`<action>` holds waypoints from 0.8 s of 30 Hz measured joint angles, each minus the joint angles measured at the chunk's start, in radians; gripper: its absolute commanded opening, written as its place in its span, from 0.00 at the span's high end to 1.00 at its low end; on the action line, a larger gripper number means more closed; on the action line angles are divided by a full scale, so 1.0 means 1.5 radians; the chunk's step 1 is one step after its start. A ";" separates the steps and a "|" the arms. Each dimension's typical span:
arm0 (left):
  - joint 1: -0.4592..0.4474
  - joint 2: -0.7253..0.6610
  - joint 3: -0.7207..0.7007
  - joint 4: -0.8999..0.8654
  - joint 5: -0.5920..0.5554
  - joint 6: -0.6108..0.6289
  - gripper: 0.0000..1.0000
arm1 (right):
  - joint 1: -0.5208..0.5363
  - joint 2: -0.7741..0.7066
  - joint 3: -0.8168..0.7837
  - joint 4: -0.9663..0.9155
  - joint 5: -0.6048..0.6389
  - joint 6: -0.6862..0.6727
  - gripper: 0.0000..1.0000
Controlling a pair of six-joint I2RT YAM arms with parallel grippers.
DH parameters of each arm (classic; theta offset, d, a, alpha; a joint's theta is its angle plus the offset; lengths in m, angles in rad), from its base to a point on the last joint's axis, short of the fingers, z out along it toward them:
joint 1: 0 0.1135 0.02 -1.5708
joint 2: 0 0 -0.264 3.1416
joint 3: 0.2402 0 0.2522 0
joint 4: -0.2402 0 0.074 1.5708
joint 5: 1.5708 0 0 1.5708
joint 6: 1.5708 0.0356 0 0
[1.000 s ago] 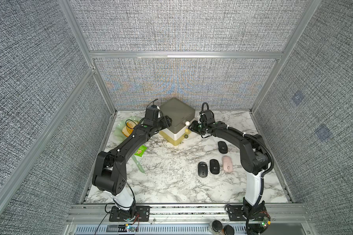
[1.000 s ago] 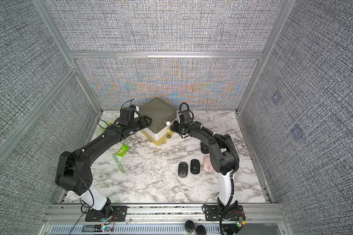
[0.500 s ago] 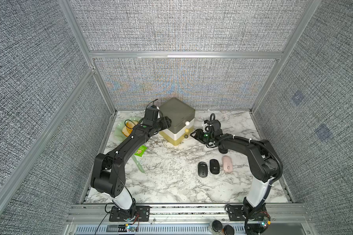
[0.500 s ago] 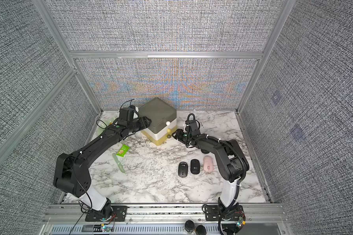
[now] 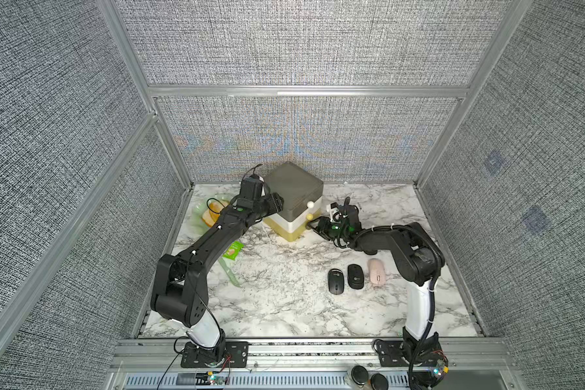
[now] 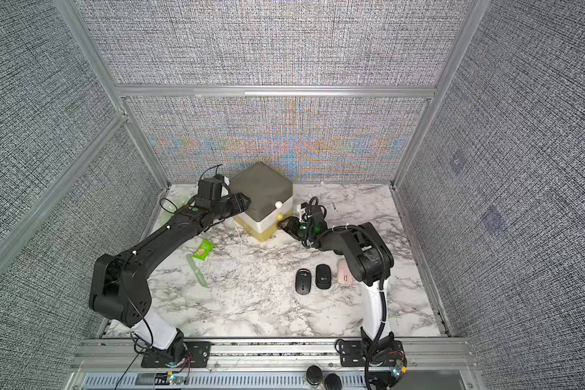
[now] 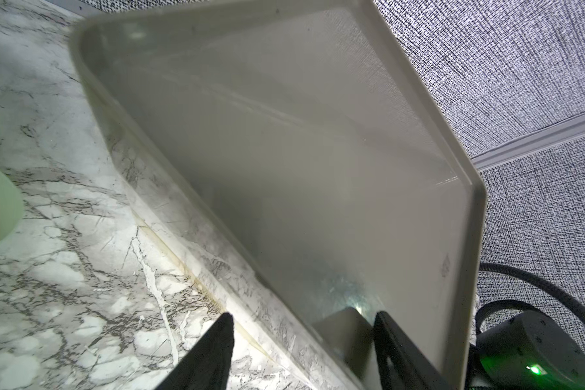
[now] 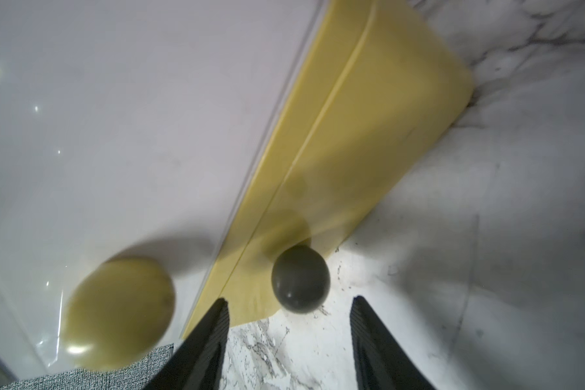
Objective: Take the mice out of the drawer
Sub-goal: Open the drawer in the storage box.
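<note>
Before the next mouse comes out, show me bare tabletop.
Widest bare marble: front centre, between the pale green utensil, the drawer unit and the leftmost black mouse. Also the front right corner, past the pink mouse. Crowded: round the drawer unit, with the right pincer at its bottom knob, and the left edge with plate and snack packet.

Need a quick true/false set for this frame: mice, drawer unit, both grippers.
1. The pink mouse lies on the table in a row with two black mice. True.
2. The pink mouse lies between the black mice. False: it ends the row, nearest the right arm.
3. The right gripper holds a mouse. False: its open jaws are empty, at the dark knob of the yellow drawer.
4. The left gripper is at the drawer unit's side. True.
</note>
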 measured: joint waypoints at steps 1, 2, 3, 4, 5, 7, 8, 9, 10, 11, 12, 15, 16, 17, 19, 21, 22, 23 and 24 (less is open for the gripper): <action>0.000 0.001 0.002 -0.001 -0.001 0.000 0.34 | 0.000 0.004 -0.002 0.006 -0.001 0.002 0.45; 0.000 0.003 0.004 -0.003 -0.001 0.000 0.34 | 0.000 0.007 -0.004 0.013 -0.002 0.004 0.45; 0.000 0.005 0.006 -0.004 -0.001 0.000 0.34 | 0.000 0.010 -0.006 0.021 -0.003 0.004 0.47; 0.000 0.006 0.007 -0.005 -0.002 0.000 0.34 | 0.000 0.013 -0.006 0.029 -0.004 0.004 0.48; 0.000 0.006 0.007 -0.005 -0.002 0.000 0.34 | 0.000 0.018 -0.006 0.040 -0.006 0.004 0.50; 0.000 0.007 0.008 -0.005 -0.002 0.000 0.34 | 0.000 0.027 -0.003 0.054 -0.011 0.004 0.52; 0.000 0.007 0.009 -0.005 -0.002 0.000 0.34 | 0.000 0.033 0.000 0.060 -0.015 0.004 0.54; 0.000 0.007 0.009 -0.005 -0.002 0.000 0.34 | 0.000 0.038 0.003 0.064 -0.017 0.004 0.55; 0.000 0.007 0.009 -0.005 -0.002 0.000 0.34 | 0.000 0.041 0.006 0.068 -0.020 0.003 0.55; 0.000 0.007 0.009 -0.006 -0.002 0.000 0.34 | 0.000 0.045 0.009 0.071 -0.020 0.000 0.56; 0.000 0.007 0.009 -0.006 -0.002 0.000 0.34 | 0.000 0.046 0.011 0.073 -0.021 -0.003 0.56; 0.000 0.007 0.009 -0.006 -0.002 -0.001 0.34 | 0.000 0.048 0.018 0.078 -0.022 -0.009 0.58; 0.000 0.007 0.009 -0.006 -0.002 -0.001 0.34 | -0.001 0.051 0.022 0.079 -0.023 -0.014 0.60; 0.000 0.008 0.009 -0.006 -0.002 -0.001 0.34 | -0.001 0.055 0.025 0.081 -0.025 -0.014 0.62; 0.000 0.008 0.009 -0.005 -0.002 -0.003 0.34 | -0.001 0.064 0.032 0.083 -0.034 -0.013 0.64; 0.000 0.008 0.009 -0.005 -0.002 -0.003 0.34 | -0.003 0.068 0.034 0.083 -0.033 -0.013 0.67; 0.000 0.008 0.009 -0.005 -0.002 -0.003 0.34 | -0.003 0.068 0.036 0.082 -0.035 -0.013 0.68; 0.000 0.008 0.009 -0.005 -0.003 -0.003 0.34 | -0.003 0.068 0.038 0.082 -0.035 -0.014 0.71; 0.000 0.008 0.009 -0.005 -0.005 -0.004 0.34 | -0.003 0.068 0.040 0.081 -0.034 -0.014 0.74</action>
